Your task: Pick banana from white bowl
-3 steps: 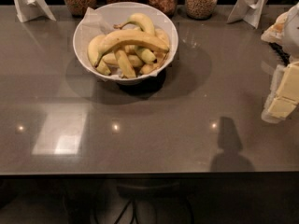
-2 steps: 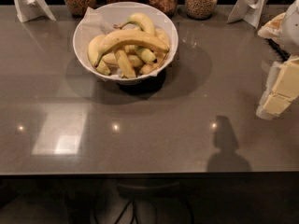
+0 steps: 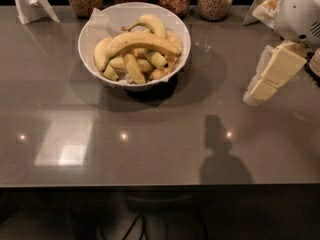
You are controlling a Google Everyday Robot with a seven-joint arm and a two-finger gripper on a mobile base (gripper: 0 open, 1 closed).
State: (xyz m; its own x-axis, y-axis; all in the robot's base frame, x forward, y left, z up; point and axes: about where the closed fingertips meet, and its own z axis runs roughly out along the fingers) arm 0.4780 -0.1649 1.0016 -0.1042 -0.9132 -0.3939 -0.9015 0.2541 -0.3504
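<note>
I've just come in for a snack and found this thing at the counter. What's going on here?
A robot arm is after the fruit. Its claw hangs over the right side of the table, well apart from the white bowl. The banana, the long arched one, lies across the top of the pile in that bowl and has not yet been picked. Glass jars stand behind the bowl.
</note>
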